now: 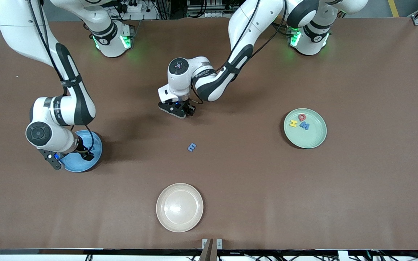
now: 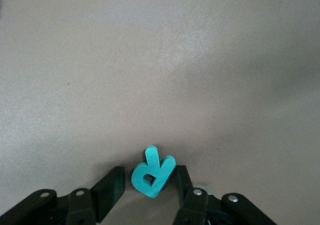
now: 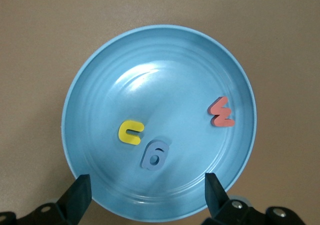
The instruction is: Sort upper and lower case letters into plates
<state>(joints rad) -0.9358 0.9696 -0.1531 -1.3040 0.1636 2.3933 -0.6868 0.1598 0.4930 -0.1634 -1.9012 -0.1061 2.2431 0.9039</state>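
Observation:
My left gripper [image 1: 180, 111] is low over the middle of the table. In the left wrist view its fingers [image 2: 111, 184] stand open on either side of the teal R [image 2: 152, 171], one touching it and the other a small gap away. My right gripper [image 1: 72, 159] hangs open and empty over the sky blue plate [image 1: 95, 143]. That plate [image 3: 100, 60] holds the yellow u [image 3: 130, 131], blue g [image 3: 154, 156] and red w [image 3: 221, 112]. The mint green plate [image 1: 316, 139] holds the yellow H [image 1: 293, 123], red Q [image 1: 302, 117] and blue M [image 1: 305, 126]. The blue e [image 1: 192, 146] lies on the table.
A cream-beige plate [image 1: 179, 207] with nothing in it sits near the table's front edge. The brown table [image 1: 252, 181] is bare between the plates except for two letters. Both arm bases stand along the table's back edge.

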